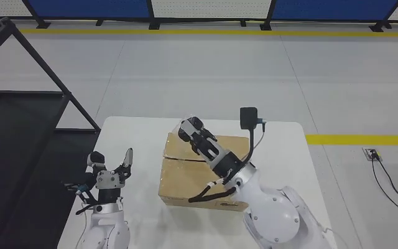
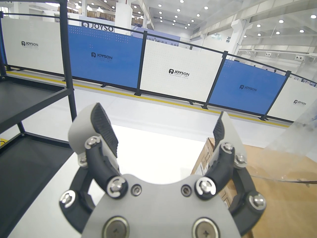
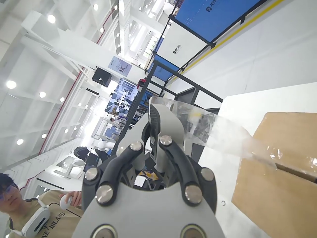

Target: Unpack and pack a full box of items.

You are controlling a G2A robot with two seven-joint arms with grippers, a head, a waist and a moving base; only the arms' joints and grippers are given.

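Observation:
A brown cardboard box (image 1: 196, 177) lies closed in the middle of the white table (image 1: 137, 134). My right gripper (image 1: 194, 128) hovers over the box's far end, shut on a strip of clear tape (image 3: 223, 134). The tape stretches from the fingertips (image 3: 153, 106) down to the box's top seam (image 3: 284, 154) and is peeled partly away from it. My left gripper (image 1: 112, 155) stands open and holds nothing, left of the box and above the table's near left part. Its view shows the box's side (image 2: 272, 179) and the lifted tape (image 2: 294, 139) beyond its pads (image 2: 104, 127).
A black shelf rack (image 1: 37, 124) stands against the table's left edge (image 2: 32, 95). A small black device with a cable (image 1: 249, 117) is mounted on my right arm. Blue and white fence panels (image 1: 211, 7) close off the floor beyond.

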